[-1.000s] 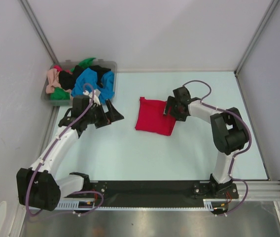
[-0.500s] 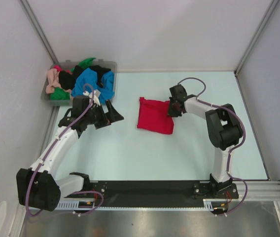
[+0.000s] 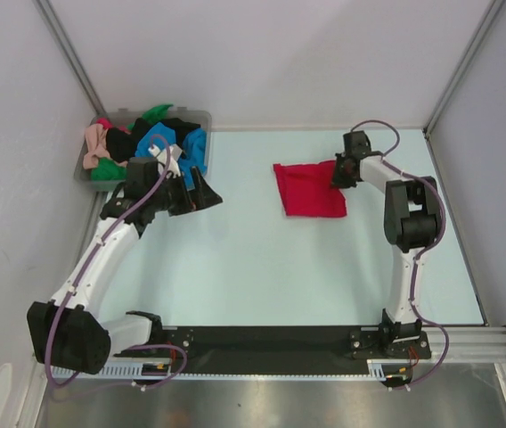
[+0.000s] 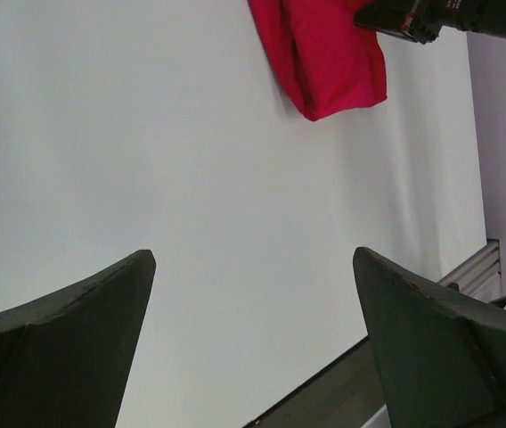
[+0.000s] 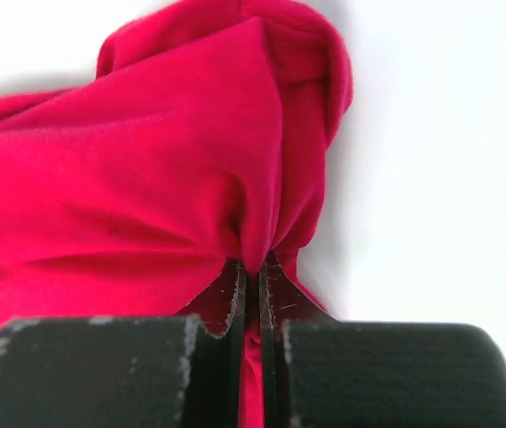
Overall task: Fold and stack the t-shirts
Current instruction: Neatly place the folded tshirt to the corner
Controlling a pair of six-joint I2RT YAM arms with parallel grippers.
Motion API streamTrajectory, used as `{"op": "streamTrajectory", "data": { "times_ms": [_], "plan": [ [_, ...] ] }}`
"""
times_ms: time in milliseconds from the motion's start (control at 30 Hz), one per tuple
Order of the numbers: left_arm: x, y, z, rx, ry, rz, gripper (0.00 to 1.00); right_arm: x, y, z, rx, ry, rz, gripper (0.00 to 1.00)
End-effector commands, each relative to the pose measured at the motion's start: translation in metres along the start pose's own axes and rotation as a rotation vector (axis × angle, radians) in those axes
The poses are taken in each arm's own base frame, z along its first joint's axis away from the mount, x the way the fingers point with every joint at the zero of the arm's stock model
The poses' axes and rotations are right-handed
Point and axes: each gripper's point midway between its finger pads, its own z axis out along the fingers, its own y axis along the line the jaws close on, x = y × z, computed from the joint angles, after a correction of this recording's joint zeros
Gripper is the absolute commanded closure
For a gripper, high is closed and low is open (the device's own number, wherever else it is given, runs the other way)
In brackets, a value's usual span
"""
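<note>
red t-shirt [image 3: 309,190]: folded, table's [image 3: 262,267] far-right quarter | right gripper [image 3: 340,171]: pinching its right edge, cloth lies left of jaws | left gripper [image 3: 204,194]: spread, empty, well apart near far-left corner | nearer arm: right

Red t-shirt [image 3: 309,189]: plain bright red. In grey bin [image 3: 204,118]: blue shirt [image 3: 152,141], black shirt [image 3: 119,143], green shirt [image 3: 157,113], peach-pink shirt [image 3: 95,138]; poss. red scrap at rear. Table [image 3: 262,267] pale mint. My rt fingers [image 5: 102,374] black, scuffed.

Folded red t-shirt [image 3: 309,190] in right gripper [image 3: 337,172]
</note>
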Motion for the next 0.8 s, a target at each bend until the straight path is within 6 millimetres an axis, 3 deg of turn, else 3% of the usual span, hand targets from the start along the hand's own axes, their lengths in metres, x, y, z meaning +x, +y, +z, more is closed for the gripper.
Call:
{"op": "streamTrajectory", "data": {
  "times_ms": [0,67,100,133,200,233,267,300,367,433,567,767],
  "plan": [
    [-0.031,-0.009,-0.012,-0.016,-0.079,0.096,0.0,-0.041,-0.054,0.022,0.053,-0.042,-0.043,1.0],
    [-0.044,-0.012,-0.015,-0.025,-0.117,0.099,0.01,-0.079,-0.089,0.023,0.088,-0.091,-0.04,1.0],
    [-0.053,-0.015,-0.017,-0.026,-0.141,0.103,0.0,-0.075,-0.105,0.04,0.106,-0.066,-0.037,1.0],
    [-0.057,-0.015,-0.017,-0.037,-0.157,0.102,0.0,-0.105,-0.125,0.034,0.12,-0.115,-0.023,1.0],
    [-0.071,-0.011,-0.017,-0.071,-0.21,0.082,0.0,-0.119,-0.147,0.04,0.141,-0.122,-0.046,1.0],
    [-0.075,-0.011,-0.017,-0.079,-0.228,0.073,0.0,-0.11,-0.163,0.052,0.161,-0.078,-0.032,1.0],
    [-0.08,-0.011,-0.016,-0.082,-0.247,0.064,0.0,-0.142,-0.179,0.041,0.162,-0.146,0.013,1.0],
    [-0.083,-0.008,-0.013,-0.093,-0.251,0.057,0.0,-0.152,-0.176,0.04,0.083,-0.156,0.025,1.0],
    [-0.09,-0.005,-0.01,-0.111,-0.263,0.043,0.01,-0.168,-0.2,0.033,0.124,-0.198,0.086,1.0],
    [-0.099,-0.004,-0.005,-0.126,-0.27,0.03,0.0,-0.178,-0.21,0.024,0.123,-0.23,0.114,1.0],
    [-0.115,-0.003,0.001,-0.148,-0.28,0.014,0.0,-0.195,-0.231,0.004,0.185,-0.31,0.015,1.0],
    [-0.124,0.001,0.012,-0.171,-0.249,0.017,0.0,-0.208,-0.237,0.016,0.197,-0.339,-0.151,1.0]
  ]
}}
